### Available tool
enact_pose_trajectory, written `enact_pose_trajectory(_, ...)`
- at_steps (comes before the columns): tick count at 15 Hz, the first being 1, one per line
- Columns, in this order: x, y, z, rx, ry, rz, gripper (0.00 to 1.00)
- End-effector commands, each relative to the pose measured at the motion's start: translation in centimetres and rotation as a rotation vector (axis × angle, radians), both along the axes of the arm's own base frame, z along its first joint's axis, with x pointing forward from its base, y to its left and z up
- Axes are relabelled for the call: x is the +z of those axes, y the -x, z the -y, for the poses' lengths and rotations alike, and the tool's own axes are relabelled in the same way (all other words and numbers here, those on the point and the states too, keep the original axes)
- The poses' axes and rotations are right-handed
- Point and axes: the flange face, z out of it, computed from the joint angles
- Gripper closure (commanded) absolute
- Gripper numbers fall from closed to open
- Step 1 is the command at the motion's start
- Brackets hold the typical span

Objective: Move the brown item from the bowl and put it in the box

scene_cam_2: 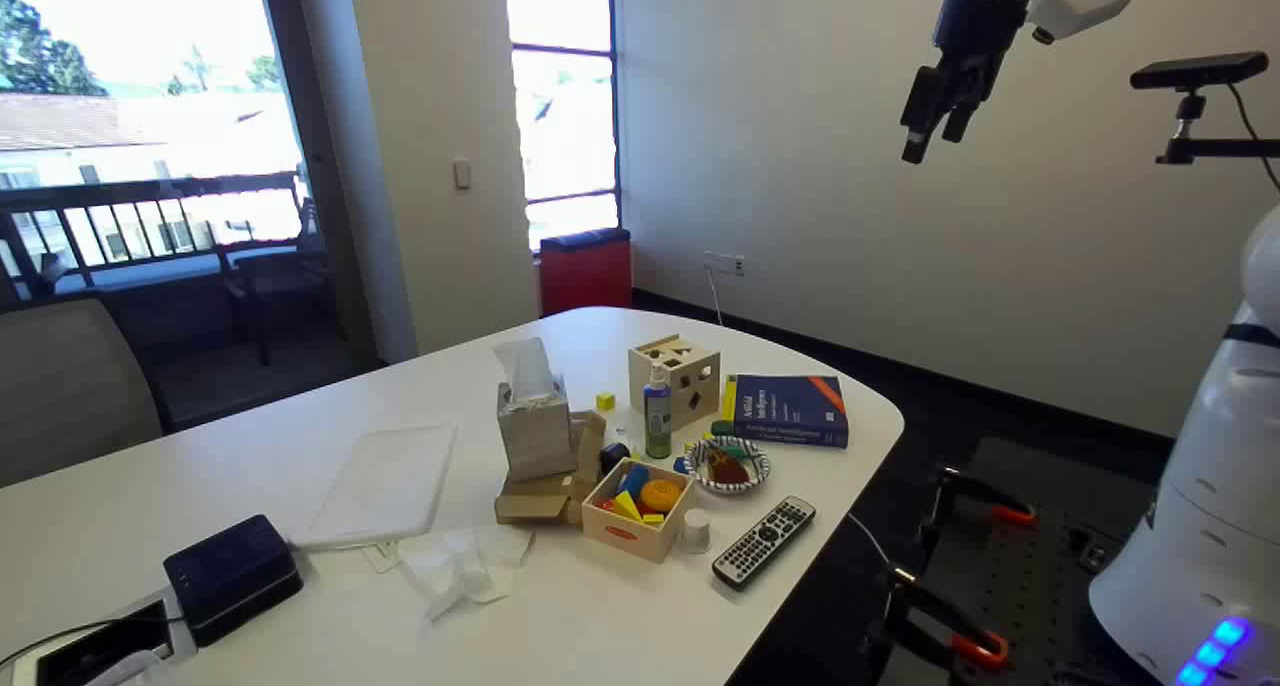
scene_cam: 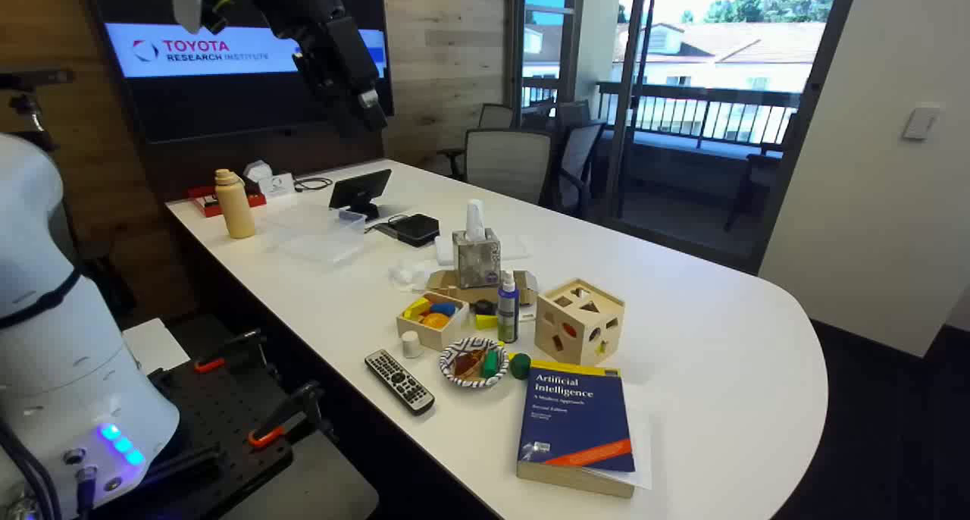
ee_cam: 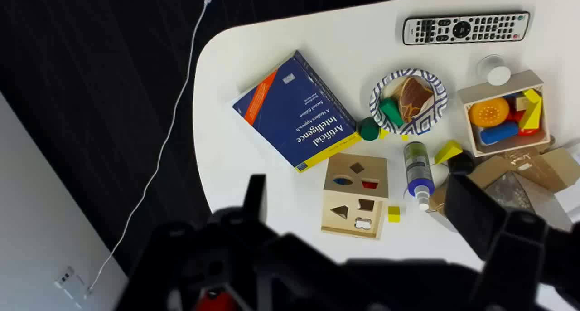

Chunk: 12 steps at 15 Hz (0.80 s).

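Gripper (scene_cam_2: 934,146) spread wide, nothing held, high and well apart from the bowl (ee_cam: 440,95). Brown item (ee_cam: 414,95) lies in bowl, just beside a green block (ee_cam: 390,111). Best: centre over it, pinch it alone, lift straight up, cross to box (scene_cam_2: 600,524) near bowl.

Bowl (ee_cam: 425,119): was white, with dark blue lines and diamonds around the rim.
Brown item (ee_cam: 414,94): showed reddish brown, veined with orange-yellow.
Block (ee_cam: 390,112) in the bowl: was green.
Box (scene_cam_2: 626,538): was pale wood-coloured, with a red oval on a side.
Round piece (ee_cam: 489,112) in the box: was orange, with lighter dots at the middle.
Claw (scene_cam_2: 934,141): was mostly black.
Book (ee_cam: 297,114): was deep blue, edged in yellow, lettered in white, crossed by an orange-red stripe.
Remote control (ee_cam: 466,28): was silver-grey, with dark buttons.
Cube (ee_cam: 355,193): was light wood-coloured.
Spray bottle (ee_cam: 418,167): was blue near the white cap, green at the base.
Surface (scene_cam: 720,346): was white.
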Motion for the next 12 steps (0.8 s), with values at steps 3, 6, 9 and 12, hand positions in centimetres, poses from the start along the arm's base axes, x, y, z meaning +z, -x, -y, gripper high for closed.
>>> enact_pose_trajectory(3,-0.4,-1.0,0.3,-0.006,0.003,0.029,0.0)
enact_pose_trajectory(6,-2.7,-4.9,0.4,-0.045,-0.001,0.149,0.0)
enact_pose_trajectory(9,-6.6,-9.3,-0.1,-0.038,-0.038,0.238,0.0)
enact_pose_trajectory(12,-11.8,-12.8,-0.5,-0.034,-0.087,0.246,0.0)
